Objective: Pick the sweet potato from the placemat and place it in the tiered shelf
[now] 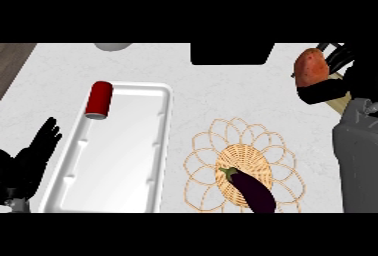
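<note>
We see the right hand [328, 82] raised at the upper right, fingers curled round the sweet potato [311, 67] | potato well apart from placemat [214, 145], where an eggplant [253, 191] lies | left hand [33, 155] rests at left edge beside the white tiered shelf [166, 125], fingers straight.

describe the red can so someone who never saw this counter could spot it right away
Start at the long white tiered shelf on the left half of the counter. At its far end, against the left rim, lies the red can, a short cylinder on its side. It is the only red thing there; the orange sweet potato is in the right hand, the purple eggplant on the placemat.
</note>
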Motion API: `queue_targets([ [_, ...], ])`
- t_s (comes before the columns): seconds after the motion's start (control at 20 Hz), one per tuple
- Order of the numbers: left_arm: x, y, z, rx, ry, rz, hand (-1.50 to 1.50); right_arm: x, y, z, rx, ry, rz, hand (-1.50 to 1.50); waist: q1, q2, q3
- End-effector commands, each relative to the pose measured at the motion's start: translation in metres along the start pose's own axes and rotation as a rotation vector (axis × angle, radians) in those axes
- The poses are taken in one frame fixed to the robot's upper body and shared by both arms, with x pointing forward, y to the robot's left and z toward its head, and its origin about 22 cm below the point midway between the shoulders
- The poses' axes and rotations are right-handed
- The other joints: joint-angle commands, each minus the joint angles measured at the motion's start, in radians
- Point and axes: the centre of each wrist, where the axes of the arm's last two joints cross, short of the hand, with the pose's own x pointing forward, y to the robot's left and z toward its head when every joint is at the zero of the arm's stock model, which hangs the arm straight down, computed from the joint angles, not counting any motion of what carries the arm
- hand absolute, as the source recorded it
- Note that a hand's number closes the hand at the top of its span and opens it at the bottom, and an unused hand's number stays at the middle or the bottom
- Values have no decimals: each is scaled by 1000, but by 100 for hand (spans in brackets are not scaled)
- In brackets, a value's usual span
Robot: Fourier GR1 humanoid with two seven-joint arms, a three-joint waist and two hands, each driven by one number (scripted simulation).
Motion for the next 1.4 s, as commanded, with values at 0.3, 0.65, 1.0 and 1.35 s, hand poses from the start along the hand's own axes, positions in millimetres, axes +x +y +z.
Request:
queue_targets([
  [0.3,13,-8,-8,-9,-6,-4,0,23,-87,44,-170,14,-172,150,4,2,0],
  [0.65,-3,0,-11,-18,-8,3,0,49,-136,20,-323,34,-166,150,10,4,-1],
  [1.0,-3,-3,-13,-6,6,14,0,45,-161,-8,-358,101,13,150,7,3,-1],
  [1.35,4,3,-3,-27,7,-4,0,50,-179,-43,-360,139,64,150,20,5,-1],
])
